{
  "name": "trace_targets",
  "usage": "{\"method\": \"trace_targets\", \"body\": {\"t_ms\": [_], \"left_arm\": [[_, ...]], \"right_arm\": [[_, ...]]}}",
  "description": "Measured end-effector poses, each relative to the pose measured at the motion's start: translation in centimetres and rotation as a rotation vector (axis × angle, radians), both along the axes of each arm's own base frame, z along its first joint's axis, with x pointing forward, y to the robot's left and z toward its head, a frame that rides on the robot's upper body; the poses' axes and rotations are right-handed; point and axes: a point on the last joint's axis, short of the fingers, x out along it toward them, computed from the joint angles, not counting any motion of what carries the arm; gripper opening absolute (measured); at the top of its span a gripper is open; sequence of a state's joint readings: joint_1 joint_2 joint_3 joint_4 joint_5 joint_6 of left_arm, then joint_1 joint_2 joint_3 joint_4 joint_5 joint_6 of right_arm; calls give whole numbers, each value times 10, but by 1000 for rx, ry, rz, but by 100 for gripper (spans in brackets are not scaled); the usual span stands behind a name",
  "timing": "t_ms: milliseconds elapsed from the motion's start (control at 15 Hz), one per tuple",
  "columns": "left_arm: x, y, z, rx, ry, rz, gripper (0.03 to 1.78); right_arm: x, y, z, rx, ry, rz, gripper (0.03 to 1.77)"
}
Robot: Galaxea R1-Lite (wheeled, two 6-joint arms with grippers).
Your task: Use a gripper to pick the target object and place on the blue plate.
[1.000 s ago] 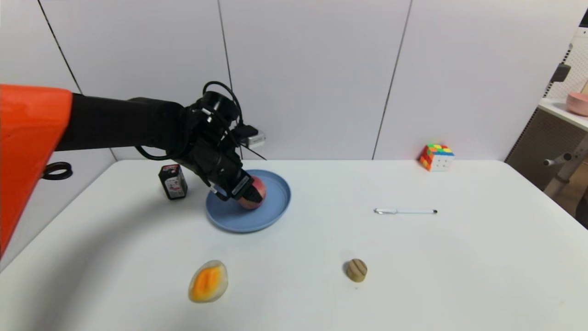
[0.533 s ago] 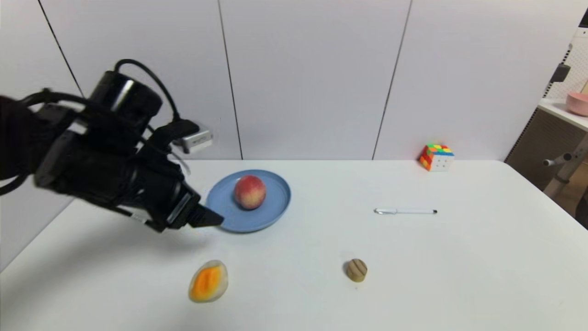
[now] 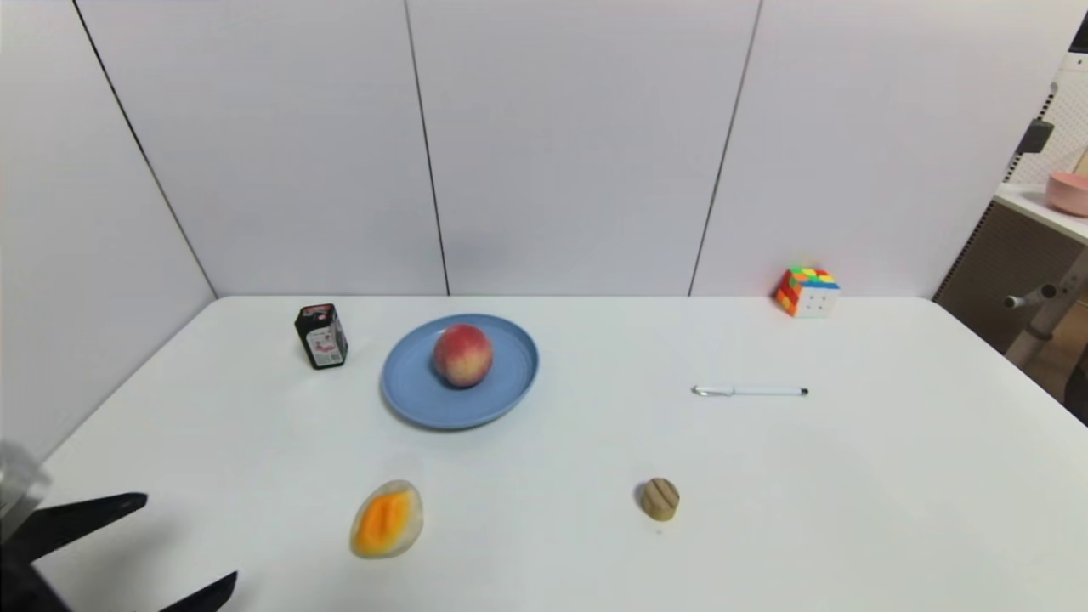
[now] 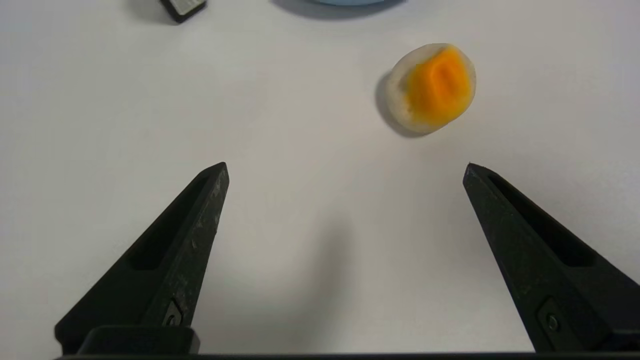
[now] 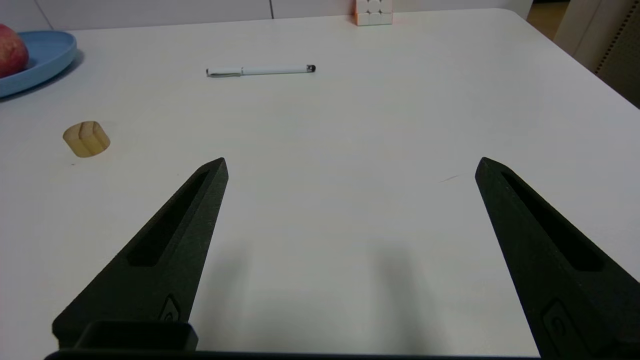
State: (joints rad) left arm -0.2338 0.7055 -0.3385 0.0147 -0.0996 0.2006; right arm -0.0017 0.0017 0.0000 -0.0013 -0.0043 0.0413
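peach (image 3: 463,354) mid blue plate (image 3: 415,404); left pincer (image 3: 189,544) spread at table's (image 3: 850,476) near-left edge.

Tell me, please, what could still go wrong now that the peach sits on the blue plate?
1. The peach is round and rests on the shallow blue plate; a bump to the table could roll it off.
2. The open left gripper hangs low near the toy egg; a careless move could knock it.

My left gripper (image 4: 345,167) and right gripper (image 5: 350,165) each carry two matte black, tapering pointed fingers with a recessed slot and small screw.
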Motion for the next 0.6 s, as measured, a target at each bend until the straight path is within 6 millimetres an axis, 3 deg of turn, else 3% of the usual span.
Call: {"method": "trace_targets", "body": {"t_ms": [133, 267, 600], "left_arm": [[-28, 8, -29, -23, -87, 63, 169], [-43, 12, -57, -42, -161, 124, 169], [-64, 14, -82, -79, -242, 290, 169]], "right_arm": [[0, 0, 0, 0, 0, 0, 171], [0, 0, 0, 0, 0, 0, 171], [0, 0, 0, 0, 0, 0, 171]]}}
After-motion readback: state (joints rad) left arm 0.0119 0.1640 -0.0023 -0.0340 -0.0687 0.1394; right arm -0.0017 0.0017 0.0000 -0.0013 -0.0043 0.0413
